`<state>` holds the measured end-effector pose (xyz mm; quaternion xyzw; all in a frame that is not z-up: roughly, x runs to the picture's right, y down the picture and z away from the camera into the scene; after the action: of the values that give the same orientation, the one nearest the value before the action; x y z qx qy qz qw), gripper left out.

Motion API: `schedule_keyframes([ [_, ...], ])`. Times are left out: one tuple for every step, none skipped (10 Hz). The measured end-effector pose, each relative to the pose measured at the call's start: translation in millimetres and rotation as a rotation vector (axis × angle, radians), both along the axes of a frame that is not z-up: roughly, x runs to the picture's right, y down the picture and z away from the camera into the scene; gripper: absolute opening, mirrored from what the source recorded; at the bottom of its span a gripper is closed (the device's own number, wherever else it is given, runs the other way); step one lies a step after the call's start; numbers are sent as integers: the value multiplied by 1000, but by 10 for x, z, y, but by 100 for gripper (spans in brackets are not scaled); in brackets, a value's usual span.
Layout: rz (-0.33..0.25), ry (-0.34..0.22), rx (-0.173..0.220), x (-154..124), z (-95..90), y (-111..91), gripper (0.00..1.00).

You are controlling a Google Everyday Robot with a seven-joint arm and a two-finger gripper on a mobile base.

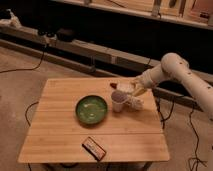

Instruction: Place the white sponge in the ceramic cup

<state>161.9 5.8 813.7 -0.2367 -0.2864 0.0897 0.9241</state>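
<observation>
The white ceramic cup [119,101] stands upright on the wooden table [60,135], just right of the green bowl. My gripper [129,90] reaches in from the right on a white arm [172,67]. It hovers just above and slightly behind the cup's rim. It is shut on a small greyish-white block, the white sponge [123,88], held in the air over the far side of the cup.
A green bowl [91,109] sits at the table's middle. Another whitish block with a darker edge [135,103] lies right of the cup. A dark flat packet [94,146] lies near the front edge. A small red item [114,85] lies behind the cup. Cables trail on the floor.
</observation>
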Motion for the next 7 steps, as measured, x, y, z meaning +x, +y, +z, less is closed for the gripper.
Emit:
schedule_keyframes([
  [-5, -9, -6, -96, 50, -4, 0],
  [-15, -13, -14, -159, 96, 15, 1],
  [-35, -13, -20, -223, 148, 54, 10],
  [-55, -12, -23, -284, 179, 77, 18],
  [-82, -8, -22, -337, 196, 104, 28],
  [-105, -2, -19, -370, 199, 131, 38],
  [-131, 6, -11, -391, 185, 153, 48],
])
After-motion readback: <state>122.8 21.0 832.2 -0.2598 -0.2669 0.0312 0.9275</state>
